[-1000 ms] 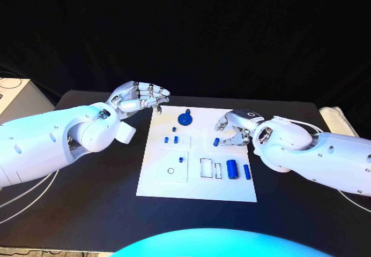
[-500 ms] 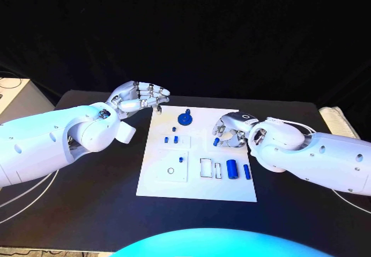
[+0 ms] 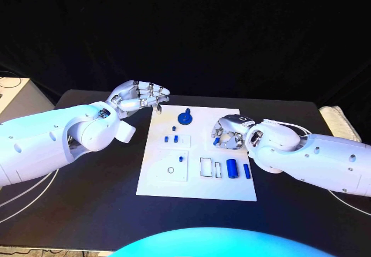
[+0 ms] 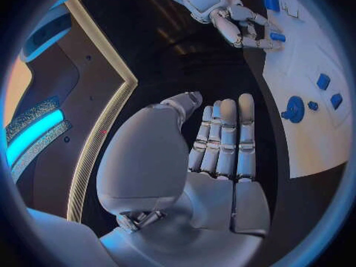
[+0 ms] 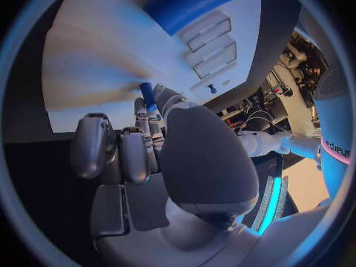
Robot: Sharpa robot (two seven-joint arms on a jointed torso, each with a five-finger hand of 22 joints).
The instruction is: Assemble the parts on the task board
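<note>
Peg (image 3: 216, 142) sits pinched in the right hand's (image 3: 230, 134) fingertips (image 5: 148, 114), low over the board (image 3: 198, 184). Left hand (image 3: 141, 97) hovers off the board's far corner, released, fingers loosely curled, holding nothing.

**Black table carrying the white task board**

The black table (image 3: 93, 214) fills the lower part of the head view, its far edge running against a dark backdrop. Directly on it, in the middle, lies the white task board (image 3: 193, 190), a flat rectangular plate lying lengthwise away from the robot. At the table's right edge sits a pale ribbed object (image 3: 335, 119), too small to identify.
</note>
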